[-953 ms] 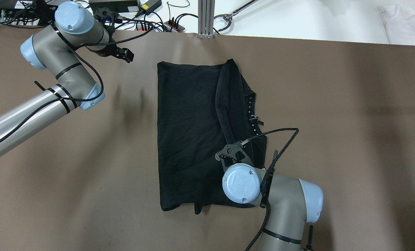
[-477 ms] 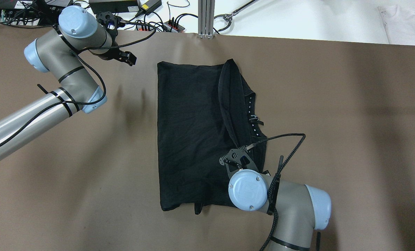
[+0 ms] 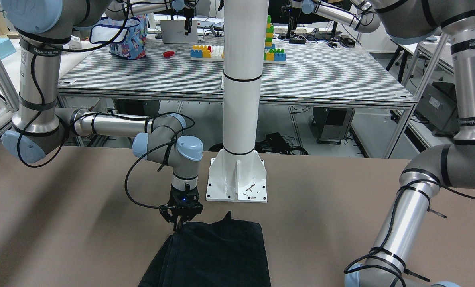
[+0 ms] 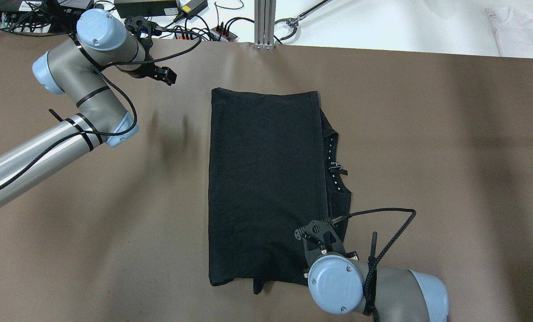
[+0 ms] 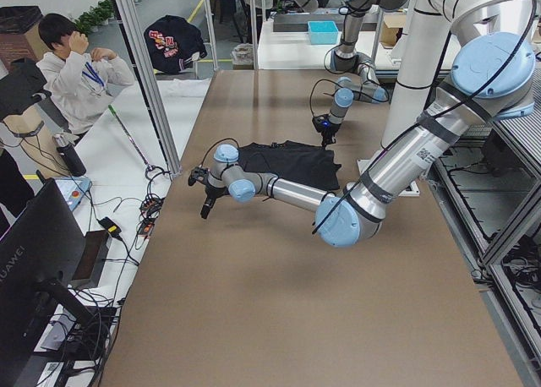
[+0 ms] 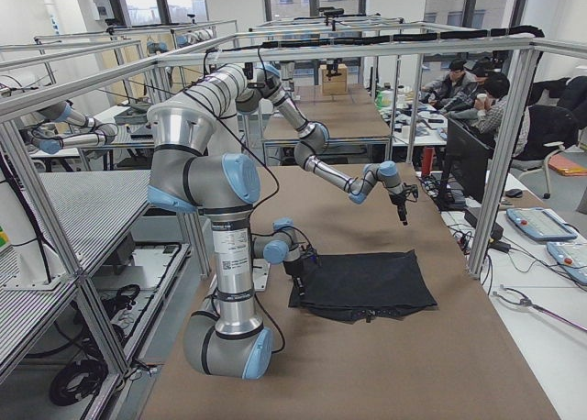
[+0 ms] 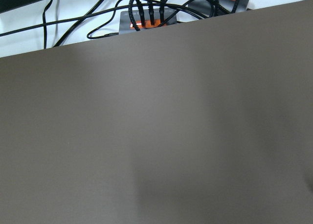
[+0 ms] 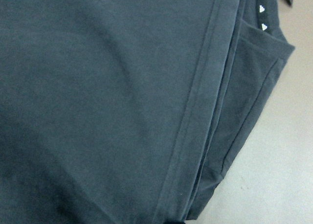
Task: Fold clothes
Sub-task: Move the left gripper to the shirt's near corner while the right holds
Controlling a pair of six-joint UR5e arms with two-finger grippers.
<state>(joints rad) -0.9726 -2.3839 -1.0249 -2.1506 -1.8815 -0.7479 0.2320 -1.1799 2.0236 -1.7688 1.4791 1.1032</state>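
On the robot's side of the brown table (image 4: 427,179), the white pillar's base plate (image 3: 237,181) stands just behind the clothes (image 4: 266,179), with a narrow strip of bare surface between them. Wide bare table opens to either side of the garment. A narrower band separates it from the far edge, where an aluminium post (image 4: 265,24), a power strip (image 4: 223,35) and tangled cables (image 4: 183,32) sit on the white surface beyond.

The clothes lie in the middle of the table, folded into a flat black rectangle with its long sides running near to far. A stitched hem (image 8: 194,126) runs down the right side. A lower layer sticks out past it, showing a trim (image 4: 331,152) with small white marks. A small tab (image 4: 257,286) pokes out at the near edge.

The right gripper (image 3: 178,224) points straight down from a vertical wrist at the near right corner, its fingers drawn narrow together on the fabric's hemmed edge. The left gripper (image 4: 167,77) hangs above bare table at the far left, well apart from the clothes; how wide its fingers stand I cannot tell.
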